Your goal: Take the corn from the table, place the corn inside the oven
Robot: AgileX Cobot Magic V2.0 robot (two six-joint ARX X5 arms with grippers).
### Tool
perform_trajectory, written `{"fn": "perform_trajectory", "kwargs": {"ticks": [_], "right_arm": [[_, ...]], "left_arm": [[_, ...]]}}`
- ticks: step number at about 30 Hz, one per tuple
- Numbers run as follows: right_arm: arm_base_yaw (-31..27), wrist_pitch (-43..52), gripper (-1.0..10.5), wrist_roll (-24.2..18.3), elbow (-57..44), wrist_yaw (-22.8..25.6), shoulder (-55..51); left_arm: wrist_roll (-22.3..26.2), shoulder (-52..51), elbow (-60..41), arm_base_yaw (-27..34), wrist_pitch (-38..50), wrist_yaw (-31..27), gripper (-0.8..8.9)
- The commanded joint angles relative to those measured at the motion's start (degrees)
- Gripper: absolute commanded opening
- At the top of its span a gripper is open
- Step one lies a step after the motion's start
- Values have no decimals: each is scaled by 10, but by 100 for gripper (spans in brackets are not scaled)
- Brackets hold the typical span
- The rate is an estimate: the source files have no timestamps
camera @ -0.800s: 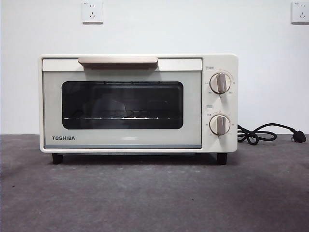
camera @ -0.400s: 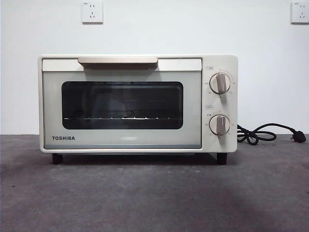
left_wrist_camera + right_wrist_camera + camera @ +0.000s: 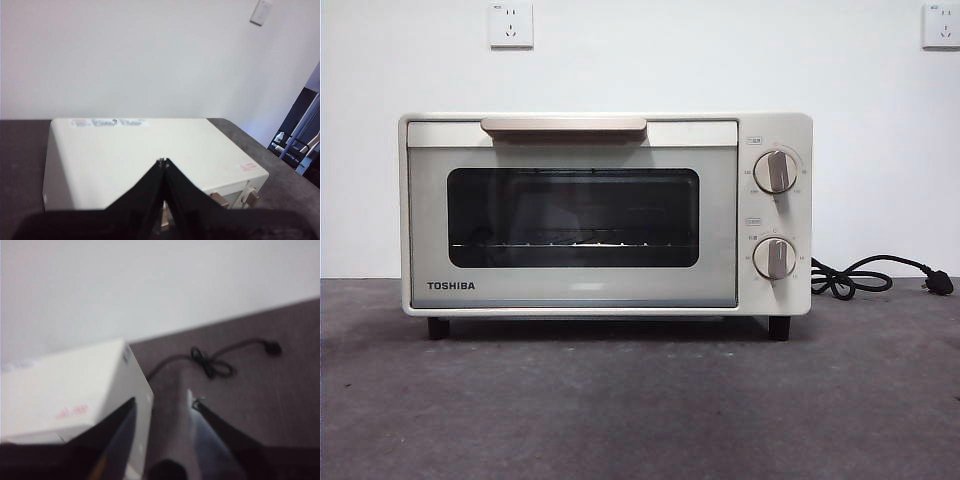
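I see the table (image 3: 640,400) bare in front of the oven (image 3: 605,213), whose door is shut. The corn shows in no view, so I can't judge its direction, axis, or the nearer arm. My left gripper (image 3: 163,162) hangs above the oven top, pinched closed and empty; my right gripper (image 3: 162,407), jaws parted, holds nothing beside the oven's knob end.

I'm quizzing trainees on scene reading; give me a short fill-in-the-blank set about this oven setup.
1. The oven door is ___.
2. The left gripper, above the oven's top, has its jaws ___.
3. The right gripper has its jaws ___.
4. The black power cord lies on the table, its plug ___ from any socket.

Missing words: closed; shut; open; unplugged
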Motion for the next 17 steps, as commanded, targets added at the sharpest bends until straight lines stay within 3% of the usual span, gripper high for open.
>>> {"fn": "perform_trajectory", "kwargs": {"ticks": [1, 8, 17], "right_arm": [[0, -37, 297, -23, 23, 0, 37], [0, -125, 320, -51, 54, 2, 125], [0, -149, 320, -57, 54, 31, 247]], "left_arm": [[7, 1, 9, -2, 1, 2, -4], [7, 1, 15, -2, -9, 3, -4], [7, 4, 15, -2, -12, 3, -4]]}}
